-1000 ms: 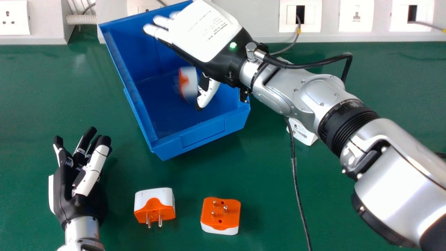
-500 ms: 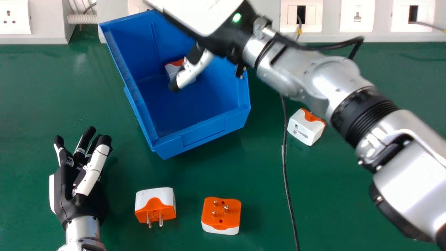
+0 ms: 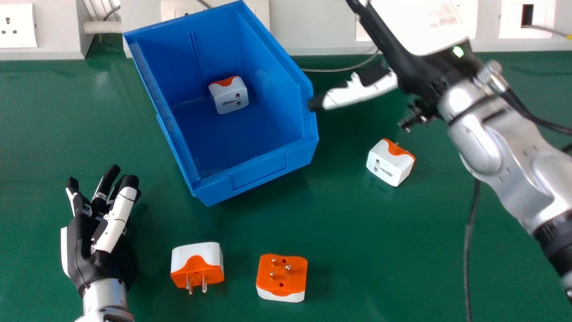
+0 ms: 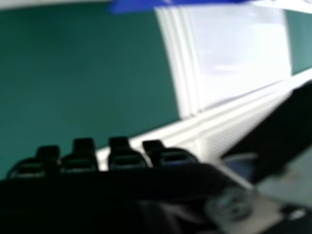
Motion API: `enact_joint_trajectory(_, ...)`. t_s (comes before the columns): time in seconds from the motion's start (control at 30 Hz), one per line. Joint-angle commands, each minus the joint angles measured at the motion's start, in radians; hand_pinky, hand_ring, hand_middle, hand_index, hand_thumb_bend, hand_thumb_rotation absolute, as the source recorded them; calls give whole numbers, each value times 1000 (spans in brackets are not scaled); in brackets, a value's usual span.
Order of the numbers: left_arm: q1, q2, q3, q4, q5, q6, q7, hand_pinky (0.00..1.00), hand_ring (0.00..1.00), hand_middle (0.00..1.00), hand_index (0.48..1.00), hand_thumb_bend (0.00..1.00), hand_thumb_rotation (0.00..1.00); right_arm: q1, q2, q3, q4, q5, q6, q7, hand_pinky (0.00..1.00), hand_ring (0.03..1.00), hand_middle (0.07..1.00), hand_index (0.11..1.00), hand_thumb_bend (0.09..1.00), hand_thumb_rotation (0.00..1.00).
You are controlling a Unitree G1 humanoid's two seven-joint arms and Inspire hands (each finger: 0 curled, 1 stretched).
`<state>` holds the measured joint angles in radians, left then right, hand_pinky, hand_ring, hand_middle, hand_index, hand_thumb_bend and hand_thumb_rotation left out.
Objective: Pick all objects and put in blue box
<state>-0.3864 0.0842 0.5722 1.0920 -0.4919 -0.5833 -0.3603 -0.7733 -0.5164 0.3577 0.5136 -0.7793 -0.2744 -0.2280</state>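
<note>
Adapters [image 3: 196,266] [image 3: 282,275] [image 3: 389,162], three on the bench [image 3: 80,129], a fourth [image 3: 229,95] in the blue box [image 3: 257,172], looked light, stiff, slick: best pinched by the sides, clear of pins [image 3: 204,285]. Right hand [image 3: 402,53] and left hand [image 3: 100,246] were empty, fingers loosely apart.

Adptr [image 3: 229,95] in box [image 3: 258,171], 2nd adptr [image 3: 389,163] R, 3rd [image 3: 197,264] & 4th [image 3: 281,276] in front.

Pretty bright in the head view, with faint soft shadows on the counter [image 3: 339,214]. Glare totally blows out the back of the right hand [image 3: 357,91], plus hot spots on its silver forearm [image 3: 500,156]. Right hand view's blurry all over, whites washed out, fingers [image 4: 126,158] nearly black.
</note>
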Motion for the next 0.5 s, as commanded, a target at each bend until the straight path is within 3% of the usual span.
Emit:
enact_joint_trajectory(0.0, 42, -44, -9, 63, 4, 87, 35, 813, 839, 836, 776, 684, 55, -18, -5, -24, 8, 30, 35, 53, 1000, 1000, 1000, 1000, 1000, 763)
enact_joint_trajectory(0.23, 41, -44, -4, 57, -4, 101, 41, 808, 836, 833, 785, 664, 39, -59, -1, 24, 169, 37, 74, 257, 1000, 1000, 1000, 1000, 1000, 650)
enact_joint_trajectory(0.37, 43, -42, -5, 60, -2, 93, 24, 811, 843, 844, 804, 641, 35, -95, 30, 69, 302, 28, 42, 298, 995, 1000, 1000, 1000, 1000, 536)
enact_joint_trajectory(0.47, 42, -41, -4, 61, -2, 101, 39, 807, 840, 838, 798, 645, 46, -128, 55, 108, 410, 15, 26, 304, 978, 1000, 1000, 1000, 1000, 490)
